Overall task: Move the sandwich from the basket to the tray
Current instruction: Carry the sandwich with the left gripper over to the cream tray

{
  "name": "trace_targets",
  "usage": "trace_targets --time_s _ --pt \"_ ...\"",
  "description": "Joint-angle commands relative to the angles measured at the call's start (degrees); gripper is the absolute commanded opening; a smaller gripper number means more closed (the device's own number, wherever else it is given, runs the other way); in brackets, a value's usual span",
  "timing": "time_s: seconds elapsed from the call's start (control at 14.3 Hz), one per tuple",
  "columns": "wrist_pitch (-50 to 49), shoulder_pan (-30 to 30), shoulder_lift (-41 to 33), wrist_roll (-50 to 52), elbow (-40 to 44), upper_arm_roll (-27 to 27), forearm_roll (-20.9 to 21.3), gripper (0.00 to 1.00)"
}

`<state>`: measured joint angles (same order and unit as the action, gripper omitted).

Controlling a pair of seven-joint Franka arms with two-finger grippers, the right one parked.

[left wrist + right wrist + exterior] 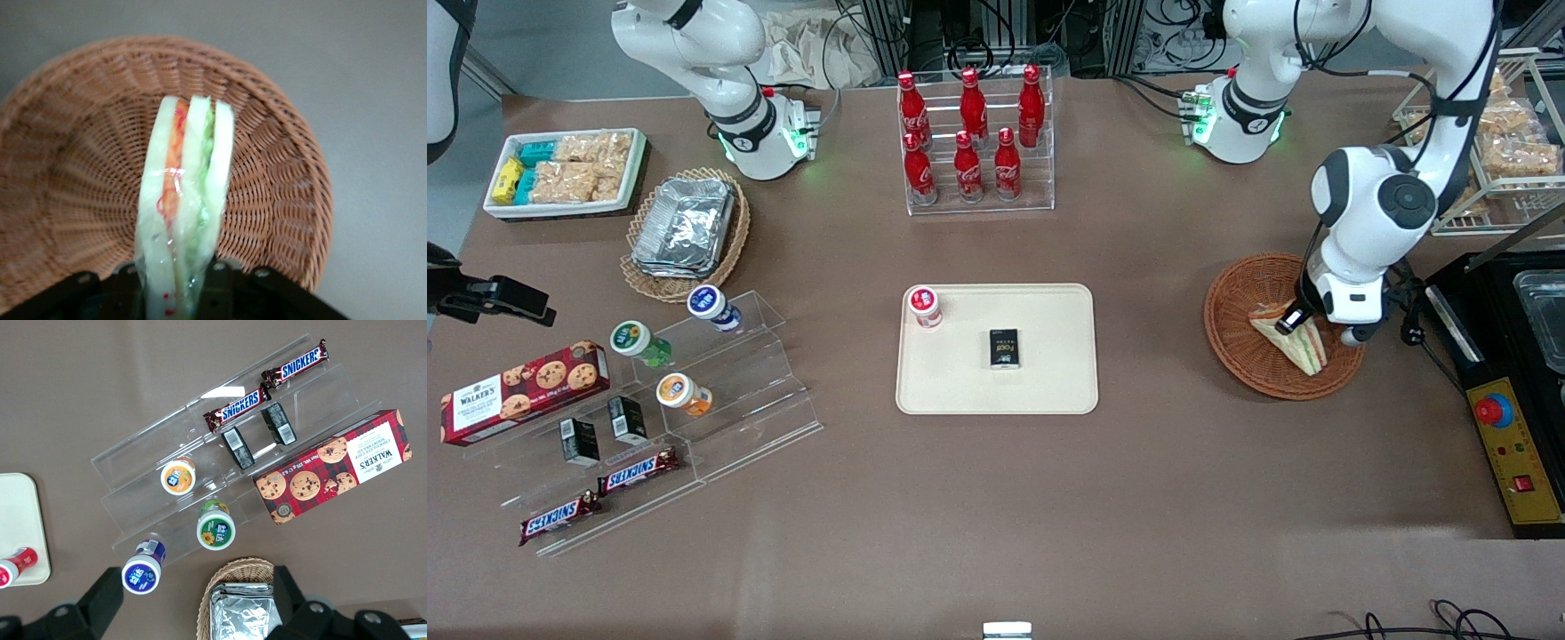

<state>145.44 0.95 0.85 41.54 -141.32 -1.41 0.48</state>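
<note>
Hovering over the round, shallow reddish-brown woven wicker basket (1249,356), our left arm's two-finger gripper (1294,317) sits above the bowl, at the small triangular wedge of pale bread with green, orange and red filling layers, the sandwich (1294,340). From the front we see the sandwich within the basket's rim, in the part of the bowl toward the working arm's end of the table, with the gripper's dark tip touching its upper edge. In the left wrist view the sandwich (187,200) stands on edge, its three bread slices and the orange and green layers facing the camera, wrapped in clear film that catches the light. Our dark fingers (217,283) press against the two outer bread faces, so we are pinching the wedge between them. The basket (67,173) weave fills the space around it; we cannot tell whether the sandwich rests on the wicker or is just clear of it.

The flat cream-beige rectangular plastic tray (1049,382) lies at the middle of the table, well apart from the basket. On it we see a small red-capped bottle (925,306) standing near one corner and a small black box (1004,348) near the centre. A clear acrylic rack of red cola bottles (971,142) stands farther from the front camera than the tray.
</note>
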Motion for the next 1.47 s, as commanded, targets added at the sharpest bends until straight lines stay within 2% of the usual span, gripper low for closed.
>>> trace_targets --time_s 0.0,0.28,0.56,0.77,0.98,1.19,1.4 --pt "-14.69 -0.42 -4.97 -8.90 7.43 0.18 0.66 0.00" --pt "-39.66 0.10 -5.07 -19.10 26.23 -0.17 0.22 0.00" --pt "-52.51 2.29 -4.90 -23.51 39.17 -3.23 -0.57 0.00" --pt "-53.50 4.14 -4.02 -21.96 43.06 -9.28 -1.36 0.00" --pt "-52.28 4.23 -1.39 -13.45 43.50 -19.11 -1.54 0.00" --pt "-46.40 4.41 4.40 -5.62 42.89 -27.74 -1.45 0.00" --pt "-40.87 6.68 11.44 -1.65 41.92 -30.75 -0.40 0.00"
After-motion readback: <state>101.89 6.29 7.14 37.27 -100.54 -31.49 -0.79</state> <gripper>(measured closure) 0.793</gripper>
